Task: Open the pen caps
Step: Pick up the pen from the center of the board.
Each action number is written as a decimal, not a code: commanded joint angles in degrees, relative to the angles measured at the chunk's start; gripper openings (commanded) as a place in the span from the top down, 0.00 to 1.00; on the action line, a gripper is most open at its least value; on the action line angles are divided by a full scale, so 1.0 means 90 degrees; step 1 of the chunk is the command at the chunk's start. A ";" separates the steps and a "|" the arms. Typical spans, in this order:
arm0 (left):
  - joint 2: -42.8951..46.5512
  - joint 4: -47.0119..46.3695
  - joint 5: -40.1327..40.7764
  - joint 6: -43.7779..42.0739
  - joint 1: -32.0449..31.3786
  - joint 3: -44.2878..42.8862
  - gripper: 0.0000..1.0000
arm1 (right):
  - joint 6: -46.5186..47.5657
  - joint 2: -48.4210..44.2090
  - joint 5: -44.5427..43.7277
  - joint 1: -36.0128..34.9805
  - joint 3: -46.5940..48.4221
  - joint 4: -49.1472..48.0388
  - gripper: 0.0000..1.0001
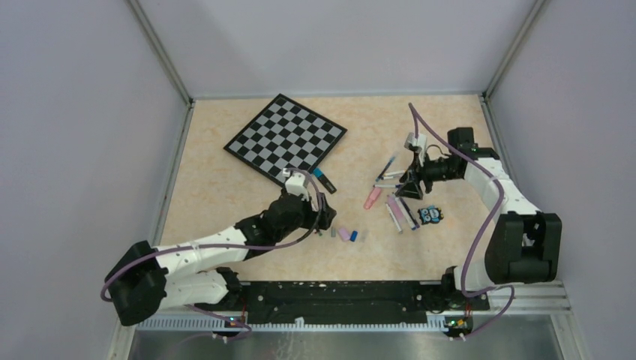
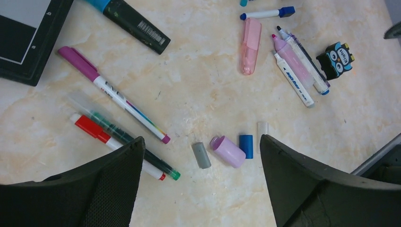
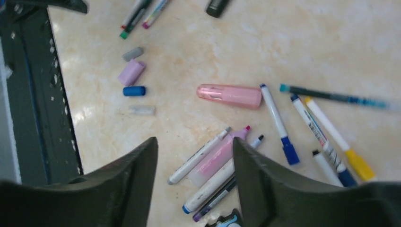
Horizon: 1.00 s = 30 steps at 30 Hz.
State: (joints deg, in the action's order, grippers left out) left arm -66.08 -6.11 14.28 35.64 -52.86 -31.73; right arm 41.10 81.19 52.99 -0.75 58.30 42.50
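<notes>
Several loose pen caps lie in a row on the table: grey [image 2: 202, 155], lilac [image 2: 229, 151], blue [image 2: 246, 146] and clear [image 2: 262, 128]. My left gripper [image 2: 202, 141] hovers open just above them, nothing between its fingers. Left of it lie a purple-capped pen [image 2: 113, 94], a red-capped pen [image 2: 101, 135] and a green-tipped pen [image 2: 137, 144]. My right gripper [image 3: 194, 142] is open and empty over a bunch of uncapped pens and a pink highlighter [image 3: 215, 158]. A blue-capped pen [image 3: 279, 125], a yellow-capped pen [image 3: 338, 139] and a capped pink highlighter [image 3: 229, 95] lie nearby.
The checkered board [image 1: 285, 139] lies at the back left, with a black highlighter [image 2: 135, 23] by its near corner. A small owl-like figure [image 1: 430, 216] stands right of the pen bunch. Grey walls close in the table on three sides.
</notes>
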 commanded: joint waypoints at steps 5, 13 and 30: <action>0.1270 -0.0797 -0.0065 -0.0080 0.0032 0.1020 0.01 | 0.6141 0.0409 0.1839 -0.0013 0.0566 0.2368 0.25; 0.2092 -0.0795 0.0118 -0.0007 0.0043 0.1612 0.01 | 0.5350 0.1383 -0.0989 -0.0661 0.1396 0.1505 0.40; 0.2347 -0.0907 0.0208 -0.0003 0.0052 0.1910 0.01 | 0.4879 0.2394 -0.2183 -0.1725 0.1744 0.0647 0.71</action>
State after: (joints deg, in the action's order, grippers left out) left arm -45.21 -10.87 14.98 35.81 -52.62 -15.16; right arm 83.15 102.65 34.37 -14.04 73.19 50.00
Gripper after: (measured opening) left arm 0.987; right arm 0.279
